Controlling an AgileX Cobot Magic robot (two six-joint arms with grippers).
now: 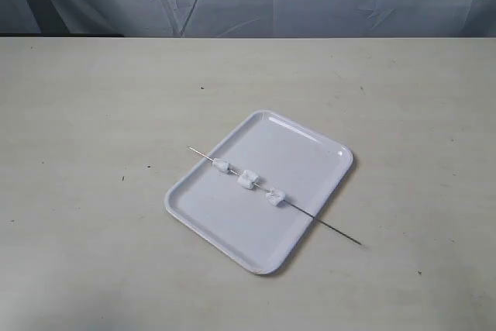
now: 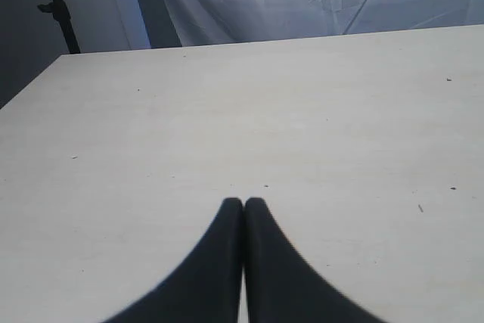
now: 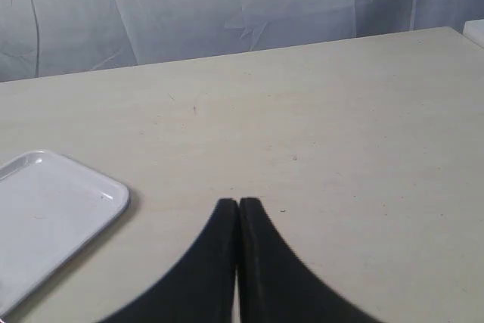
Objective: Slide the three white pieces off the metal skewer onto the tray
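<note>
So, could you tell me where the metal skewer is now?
In the exterior view, the metal skewer lies diagonally across the tray near the table's centre, both ends overhanging its rim, the three white pieces threaded on it.

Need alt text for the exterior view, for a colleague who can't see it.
A thin metal skewer threaded through three white pieces lies diagonally across a white tray on a pale table, both ends overhanging the rim. No arms in view.
</note>
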